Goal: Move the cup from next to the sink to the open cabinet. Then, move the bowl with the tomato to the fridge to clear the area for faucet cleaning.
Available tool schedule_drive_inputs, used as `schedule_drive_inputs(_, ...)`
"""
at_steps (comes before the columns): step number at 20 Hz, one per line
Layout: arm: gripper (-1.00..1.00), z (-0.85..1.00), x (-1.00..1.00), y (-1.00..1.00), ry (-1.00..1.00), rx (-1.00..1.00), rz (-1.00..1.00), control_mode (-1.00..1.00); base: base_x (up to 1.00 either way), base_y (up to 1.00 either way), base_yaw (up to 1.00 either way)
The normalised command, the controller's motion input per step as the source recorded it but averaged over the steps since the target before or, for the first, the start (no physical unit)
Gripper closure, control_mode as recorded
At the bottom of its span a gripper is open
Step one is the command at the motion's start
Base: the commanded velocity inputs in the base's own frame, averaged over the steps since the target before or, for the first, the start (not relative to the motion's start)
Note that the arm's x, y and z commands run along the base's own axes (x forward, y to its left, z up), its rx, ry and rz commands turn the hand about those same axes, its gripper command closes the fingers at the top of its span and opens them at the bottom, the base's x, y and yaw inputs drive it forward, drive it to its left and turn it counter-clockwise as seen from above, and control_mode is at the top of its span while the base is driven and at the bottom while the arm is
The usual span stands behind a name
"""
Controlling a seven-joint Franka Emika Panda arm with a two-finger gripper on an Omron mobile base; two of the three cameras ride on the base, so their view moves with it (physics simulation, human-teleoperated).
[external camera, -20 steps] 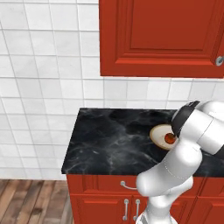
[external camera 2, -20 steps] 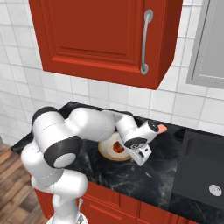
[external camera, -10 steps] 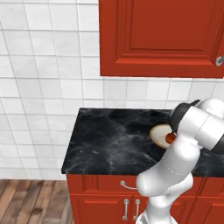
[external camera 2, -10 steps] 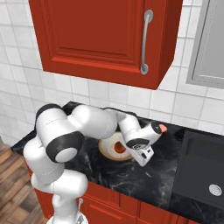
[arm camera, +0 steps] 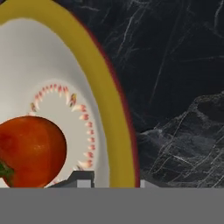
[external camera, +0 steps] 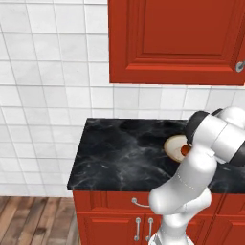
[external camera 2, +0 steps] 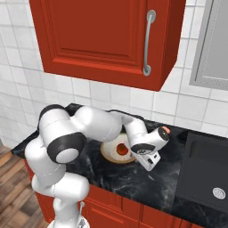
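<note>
The cream bowl (external camera 2: 109, 151) with its tan rim sits on the black counter with the red tomato (external camera 2: 121, 150) inside it. My gripper (external camera 2: 148, 159) hangs low at the bowl's right edge. In the hand view the bowl (arm camera: 57, 74) fills the left side, with the tomato (arm camera: 31, 150) at the lower left. The gripper (arm camera: 114, 182) is closed on the rim, one fingertip over the bowl's inside and the other over the counter, the rim between them. In the left base view my arm partly hides the bowl (external camera: 174, 143) and tomato (external camera: 185, 150). The black sink (external camera 2: 208, 171) lies to the right. The cup, fridge and faucet are out of view.
The red wall cabinet (external camera 2: 102, 40) with a curved silver handle (external camera 2: 148, 42) hangs above the counter. A grey cabinet (external camera 2: 213, 44) is at the upper right. The black marble counter (external camera: 119, 153) stretches left of the bowl, with a white tiled wall behind.
My arm's elbow has barely moved, and the hand has shifted slightly right and lower at the bowl's right edge. Bowl and tomato have not moved.
</note>
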Motion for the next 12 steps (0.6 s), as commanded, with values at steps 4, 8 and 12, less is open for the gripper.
schedule_drive_inputs(4,1.00,0.15,-0.20,0.00,-0.12,0.00,0.00,-1.00,0.00,0.00,0.00)
schedule_drive_inputs(8,1.00,0.98,-0.57,0.01,-0.38,0.00,0.00,-1.00,0.00,0.00,0.00)
schedule_drive_inputs(12,1.00,0.98,-0.64,0.14,-0.24,0.00,0.00,-1.00,0.00,0.00,0.00)
